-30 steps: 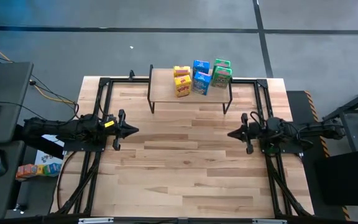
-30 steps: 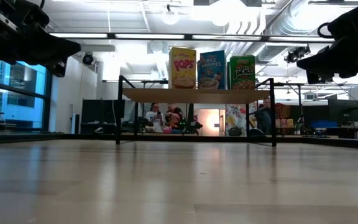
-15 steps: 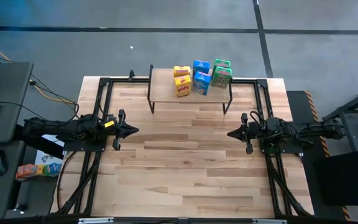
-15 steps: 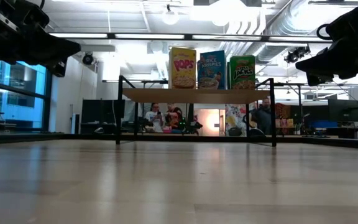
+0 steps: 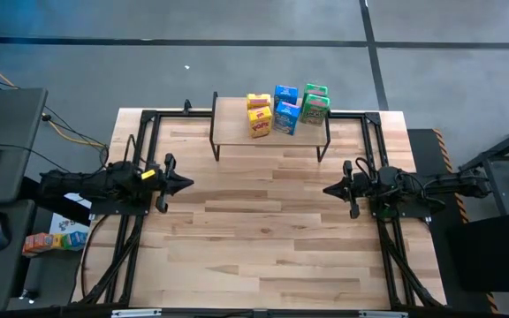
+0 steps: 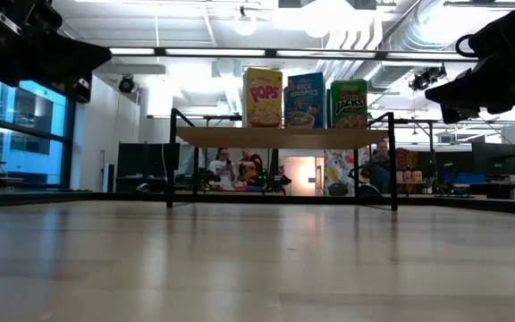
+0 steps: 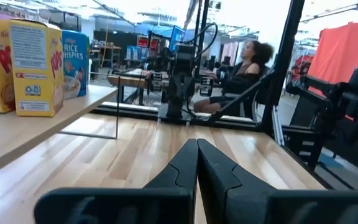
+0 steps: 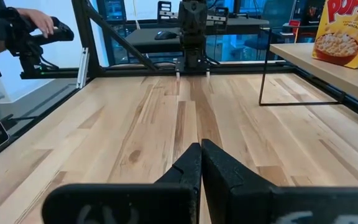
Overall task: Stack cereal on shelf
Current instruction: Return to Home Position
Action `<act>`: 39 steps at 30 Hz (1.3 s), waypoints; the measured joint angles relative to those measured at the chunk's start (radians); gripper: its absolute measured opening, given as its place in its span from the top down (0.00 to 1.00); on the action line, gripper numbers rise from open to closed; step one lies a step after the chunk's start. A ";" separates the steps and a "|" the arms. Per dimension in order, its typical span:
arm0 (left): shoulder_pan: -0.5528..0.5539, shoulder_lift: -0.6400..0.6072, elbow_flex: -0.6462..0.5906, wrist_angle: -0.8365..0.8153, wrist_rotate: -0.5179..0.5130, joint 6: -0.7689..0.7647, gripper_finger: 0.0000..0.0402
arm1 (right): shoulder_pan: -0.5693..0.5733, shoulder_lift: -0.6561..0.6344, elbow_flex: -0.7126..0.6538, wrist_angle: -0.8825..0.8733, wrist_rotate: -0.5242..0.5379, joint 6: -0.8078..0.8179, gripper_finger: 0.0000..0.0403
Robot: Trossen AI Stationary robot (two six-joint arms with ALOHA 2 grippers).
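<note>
The shelf (image 5: 232, 119) stands on its thin black legs at the table's far edge. The cereal stands upright on its top in two rows: yellow boxes (image 5: 258, 115), blue boxes (image 5: 284, 109) and green boxes (image 5: 315, 104). The low view shows the front yellow (image 6: 263, 97), blue (image 6: 304, 99) and green (image 6: 348, 103) boxes side by side. My left gripper (image 5: 191, 185) is shut at the table's left side, pointing level toward the right. My right gripper (image 5: 326, 189) is shut at the right side, pointing left. Both hang above the table, well short of the shelf, and touch nothing.
Black frame rails (image 5: 148, 115) run along the table's left, right and far sides. Bare wood planks (image 5: 254, 230) lie between the two grippers and toward the near edge. People sit in the room beyond (image 7: 238, 68); a hand (image 8: 42, 22) shows past the table.
</note>
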 joint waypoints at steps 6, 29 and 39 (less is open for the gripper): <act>0.000 0.000 -0.001 -0.023 0.000 0.000 1.00 | 0.000 0.001 0.000 0.000 0.001 0.000 1.00; -0.008 0.013 -0.002 -0.040 0.000 0.000 1.00 | 0.000 0.001 0.000 0.000 0.000 0.000 1.00; -0.008 0.014 -0.002 -0.039 0.000 0.000 1.00 | 0.000 0.001 0.000 0.000 0.000 0.000 1.00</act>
